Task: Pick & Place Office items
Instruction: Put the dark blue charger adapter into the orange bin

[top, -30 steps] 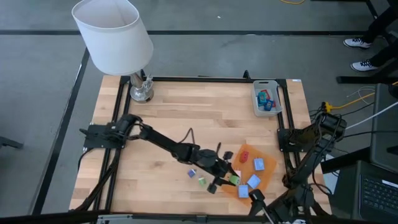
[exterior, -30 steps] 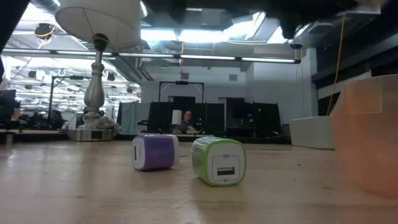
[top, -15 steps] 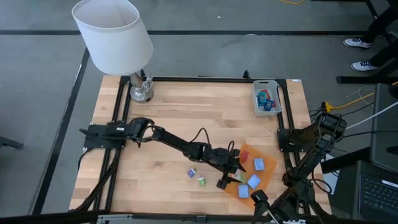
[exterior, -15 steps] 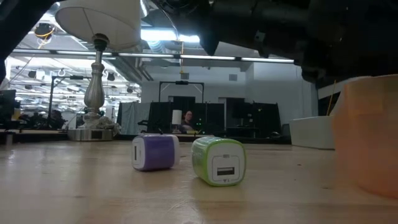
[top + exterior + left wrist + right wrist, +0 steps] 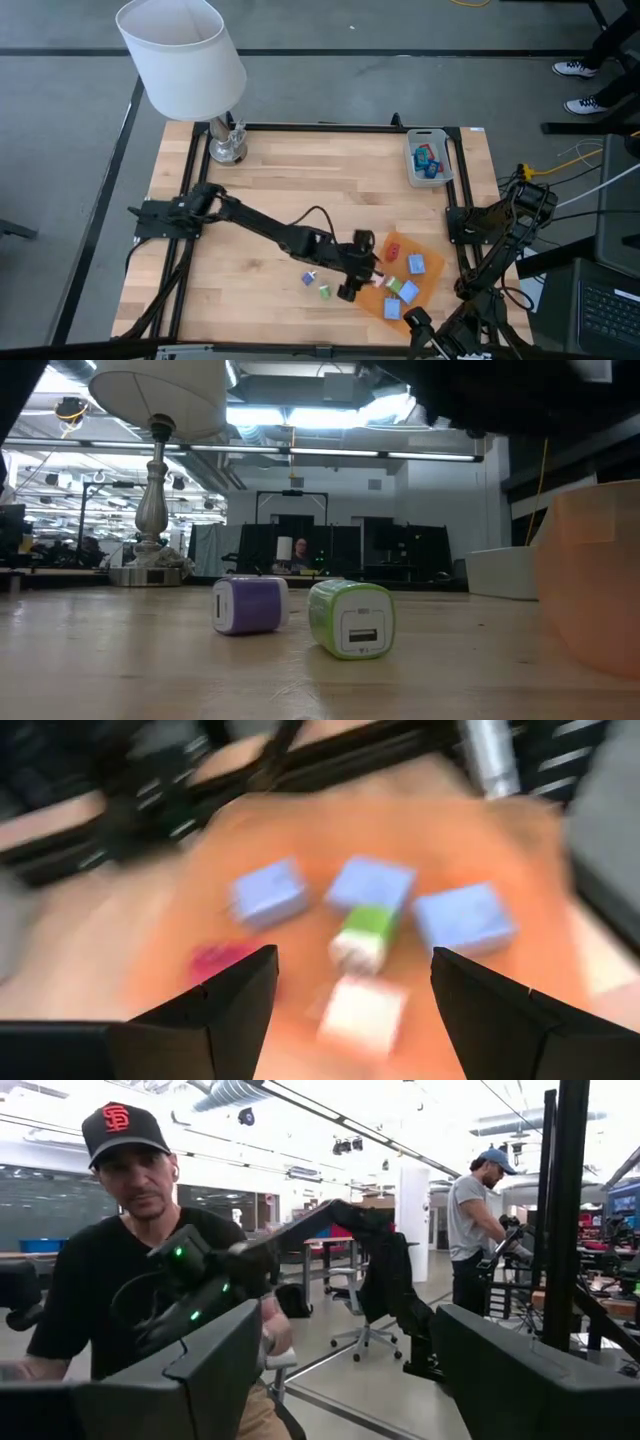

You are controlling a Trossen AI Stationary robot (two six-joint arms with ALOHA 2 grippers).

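Several small office items (image 5: 402, 283) lie clustered on the orange sheet (image 5: 430, 280) near the table's front right, with a purple cube (image 5: 309, 277) and a green one (image 5: 326, 292) just off it. We judge them light, rigid and slick, best pinched across flat sides. Our left gripper (image 5: 350, 283) hovers spread and empty beside the sheet; neighbouring pieces crowd any approach. Our right gripper (image 5: 340, 1370) waits spread, off the table.

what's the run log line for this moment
left gripper: open, over orange sheet edge | right gripper: open, off table | green piece: on sheet
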